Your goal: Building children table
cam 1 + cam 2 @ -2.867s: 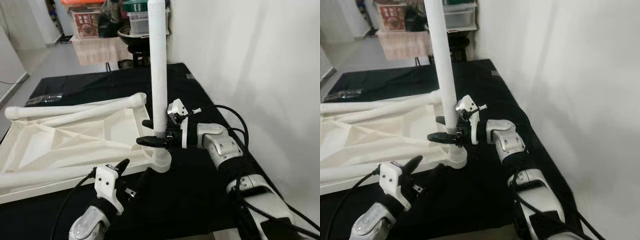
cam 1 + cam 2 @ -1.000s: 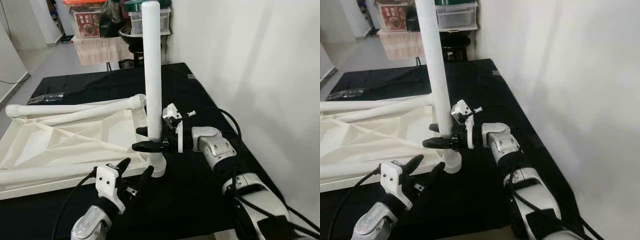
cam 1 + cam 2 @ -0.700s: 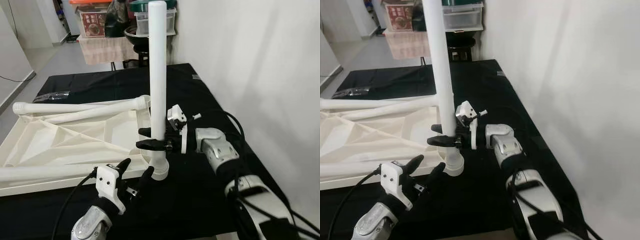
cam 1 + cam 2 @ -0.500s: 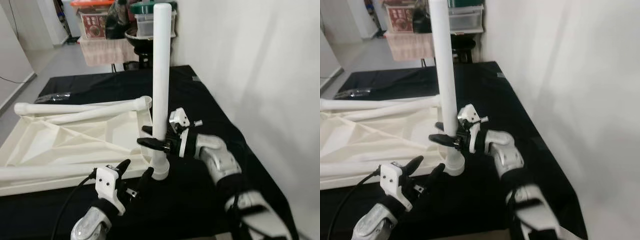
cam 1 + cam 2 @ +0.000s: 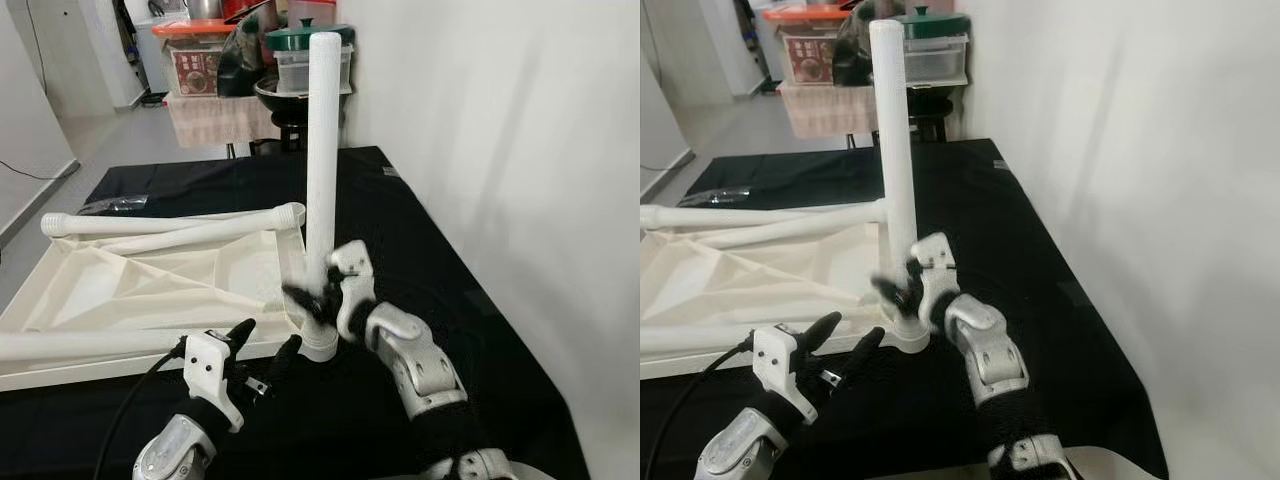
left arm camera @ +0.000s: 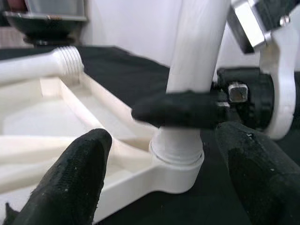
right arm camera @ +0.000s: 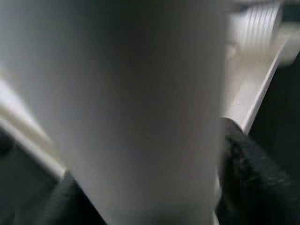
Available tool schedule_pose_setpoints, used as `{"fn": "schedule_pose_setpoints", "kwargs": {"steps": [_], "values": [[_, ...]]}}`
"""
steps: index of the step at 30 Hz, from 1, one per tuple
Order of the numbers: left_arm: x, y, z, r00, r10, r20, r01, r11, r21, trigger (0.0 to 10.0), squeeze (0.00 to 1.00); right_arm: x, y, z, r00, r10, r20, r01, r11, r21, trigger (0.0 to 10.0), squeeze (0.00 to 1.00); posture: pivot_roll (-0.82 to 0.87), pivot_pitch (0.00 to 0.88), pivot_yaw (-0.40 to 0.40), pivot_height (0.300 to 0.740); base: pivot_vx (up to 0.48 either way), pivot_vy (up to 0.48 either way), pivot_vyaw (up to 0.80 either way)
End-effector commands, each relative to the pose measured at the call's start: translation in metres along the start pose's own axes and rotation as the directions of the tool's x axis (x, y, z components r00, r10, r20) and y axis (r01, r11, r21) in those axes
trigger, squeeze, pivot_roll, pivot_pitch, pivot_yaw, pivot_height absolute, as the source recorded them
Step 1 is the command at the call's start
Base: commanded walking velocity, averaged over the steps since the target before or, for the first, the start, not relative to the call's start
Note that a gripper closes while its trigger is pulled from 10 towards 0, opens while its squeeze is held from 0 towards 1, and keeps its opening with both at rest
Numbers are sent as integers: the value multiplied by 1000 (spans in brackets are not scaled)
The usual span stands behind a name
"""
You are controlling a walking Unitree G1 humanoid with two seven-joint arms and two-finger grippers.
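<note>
White plastic throughout: the upturned children's tabletop (image 5: pixel 150 290) lies on a black-covered work table (image 5: pixel 420 250), ribbed underside facing up. One white leg (image 5: pixel 320 150) stands upright in the corner socket (image 5: pixel 318 347) at the tabletop's near right corner. A second leg (image 5: pixel 170 222) lies flat along the far edge, its threaded end pointing right, and a third leg (image 5: pixel 70 346) lies along the near edge.

Right gripper (image 5: pixel 318 300) reaches in from the right and clasps the upright leg low down, just above the socket; black fingers closed around the tube (blurred in the head views, clear in the left wrist view, where one finger (image 6: pixel 176 108) crosses the leg).

Left gripper (image 5: pixel 262 352) sits near and left of the socket, fingers spread apart, touching nothing; in its wrist view the socket shows between the two black pads (image 6: pixel 75 173).

Far background: a cloth-draped side table (image 5: pixel 215 115) holding a reddish printed box (image 5: pixel 195 68) (lettering too small to read) and a green-lidded pot (image 5: pixel 305 38). White wall on the right.
</note>
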State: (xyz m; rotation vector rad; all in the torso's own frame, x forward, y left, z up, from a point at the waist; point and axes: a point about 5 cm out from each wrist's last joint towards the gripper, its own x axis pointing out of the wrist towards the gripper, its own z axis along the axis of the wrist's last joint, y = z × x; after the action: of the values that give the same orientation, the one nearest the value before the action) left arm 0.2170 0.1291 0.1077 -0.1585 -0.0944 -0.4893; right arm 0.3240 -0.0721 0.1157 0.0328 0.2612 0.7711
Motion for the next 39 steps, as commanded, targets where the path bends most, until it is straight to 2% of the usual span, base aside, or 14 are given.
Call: {"fn": "schedule_pose_setpoints", "kwargs": {"steps": [1, 3, 4, 5, 7, 8, 13, 21, 22, 33, 35, 36, 38, 39], "values": [[0, 0, -1, 1000, 1, -9, -1, 1000, 7, 10000, 0, 3, 6, 12, 999, 45, 27, -45, 999, -9, 10000, 1000, 10, 0, 9, 740, 0, 0, 0], [0, 0, -1, 1000, 0, -9, 0, 1000, 5, 10000, 0, 4, 7, 23, 994, 99, 54, -97, 995, -37, 10000, 1000, 12, 0, 8, 740, 0, 0, 0], [1, 0, -2, 1000, -3, -9, 3, 1000, 1, 10000, 0, 5, 5, 46, 965, 241, 100, -231, 967, -108, 10000, 1000, 14, 0, 6, 740, 0, 0, 0], [2, 0, -2, 1000, -4, -9, 4, 1000, -1, 10000, 0, 5, 2, 55, 940, 328, 97, -313, 939, -142, 10000, 510, 14, 0, 5, 740, 0, 0, 0], [2, 0, -2, 1000, -4, -9, 4, 1000, -1, 10000, 0, 5, 0, 59, 922, 378, 90, -361, 919, -158, 10000, 510, 14, 0, 5, 740, 0, 0, 0], [2, 0, -3, 1000, -4, -10, 4, 1000, -2, 10000, 0, 5, -1, 60, 895, 442, 53, -425, 885, -190, 10000, 0, 18, 0, 2, 740, 0, 0, 0], [3, 0, -4, 1000, -1, -11, 1, 1000, -1, 10000, 0, 12, -2, 65, 802, 596, -31, -590, 785, -188, 10000, 0, 27, 0, -3, 740, 0, 0, 0], [4, -1, -4, 1000, 0, -10, 0, 1000, -3, 10000, 0, 21, 0, 71, 767, 642, -20, -638, 758, -139, 9098, 0, 43, 0, -10, 740, 0, 0, 0], [4, -1, -4, 1000, 0, -9, 0, 1000, -3, 10000, 0, 20, -2, 69, 771, 636, -28, -633, 761, -142, 0, 0, 44, 0, -11, 740, 0, 0, 0], [5, -2, -4, 1000, 1, -3, -1, 1000, -4, 10000, 0, 13, -23, 60, 861, 508, 35, -498, 855, -147, 0, 0, 32, 0, -17, 740, 0, 0, 0], [5, -2, -3, 1000, 4, -1, -4, 1000, -3, 10000, 0, 11, -28, 51, 924, 373, 81, -366, 927, -81, 0, 0, 27, 0, -18, 740, 0, 0, 0], [4, -1, -2, 1000, 5, 0, -5, 1000, -1, 10000, 0, 16, -30, 44, 978, 180, 101, -175, 983, -52, 0, 0, 8, 0, -16, 740, 0, 0, 0], [3, 0, -2, 1000, 6, 0, -6, 1000, 0, 10000, 0, 18, -32, 39, 993, 38, 112, -35, 999, -33, 0, 0, 8, 0, -16, 740, 0, 0, 0], [3, 0, -1, 1000, 6, 1, -6, 1000, 1, 10000, 0, 9, -32, 16, 982, -182, 56, 183, 983, -16, 0, 0, 3, 0, -17, 740, 0, 0, 0]]}}
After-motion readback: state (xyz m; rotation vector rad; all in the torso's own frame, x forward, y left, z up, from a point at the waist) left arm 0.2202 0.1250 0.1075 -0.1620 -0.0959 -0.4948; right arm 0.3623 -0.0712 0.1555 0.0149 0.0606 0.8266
